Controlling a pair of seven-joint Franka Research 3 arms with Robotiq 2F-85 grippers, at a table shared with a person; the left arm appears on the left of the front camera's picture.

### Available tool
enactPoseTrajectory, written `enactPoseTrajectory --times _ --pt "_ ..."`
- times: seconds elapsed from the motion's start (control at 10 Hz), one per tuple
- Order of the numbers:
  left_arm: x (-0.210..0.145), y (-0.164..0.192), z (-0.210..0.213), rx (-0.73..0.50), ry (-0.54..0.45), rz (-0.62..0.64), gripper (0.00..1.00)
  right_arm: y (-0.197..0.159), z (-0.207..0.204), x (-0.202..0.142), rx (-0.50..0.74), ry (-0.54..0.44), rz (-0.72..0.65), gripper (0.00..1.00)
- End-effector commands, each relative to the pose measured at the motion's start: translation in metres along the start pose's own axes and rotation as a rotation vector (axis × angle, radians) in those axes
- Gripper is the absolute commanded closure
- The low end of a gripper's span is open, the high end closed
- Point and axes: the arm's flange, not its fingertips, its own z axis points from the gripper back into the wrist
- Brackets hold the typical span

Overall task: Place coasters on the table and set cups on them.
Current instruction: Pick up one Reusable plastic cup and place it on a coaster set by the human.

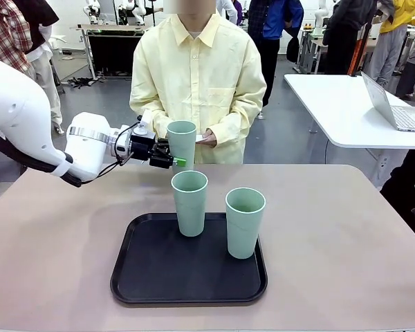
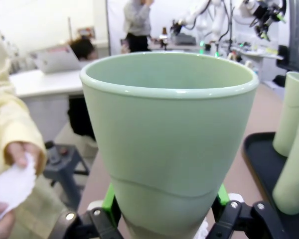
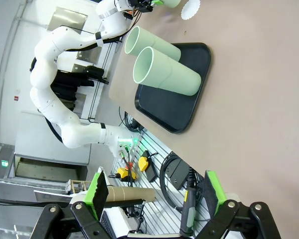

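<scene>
My left gripper [image 1: 174,156] is shut on a mint-green cup [image 1: 181,140], held upright above the table's [image 1: 346,235] far edge in front of the person. In the left wrist view its green pads [image 2: 108,198] press the cup [image 2: 169,134] low on both sides. Two more cups [image 1: 189,203] [image 1: 244,221] stand on the black tray [image 1: 152,277]. The person holds white coasters [image 1: 206,138] [image 2: 12,184] in their hands. My right gripper [image 3: 154,194] is open with nothing between its fingers, high off the table's right side. A coaster [image 3: 190,7] shows at that view's top edge.
The person in a yellow shirt [image 1: 194,76] stands close at the far edge. A white table with a laptop [image 1: 401,114] is at the back right. Bare tabletop lies left and right of the tray.
</scene>
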Motion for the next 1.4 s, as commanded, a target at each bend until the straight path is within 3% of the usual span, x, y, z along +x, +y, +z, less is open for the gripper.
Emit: enactPoseTrajectory --times 0.0,1.3 --pt "0.001 0.007 -0.016 -0.014 0.004 -0.014 0.15 0.0 0.0 0.004 0.032 -0.028 0.018 0.0" --pt "-0.032 0.013 -0.037 -0.051 0.034 0.069 0.15 0.0 0.0 0.004 0.032 -0.028 0.018 0.0"
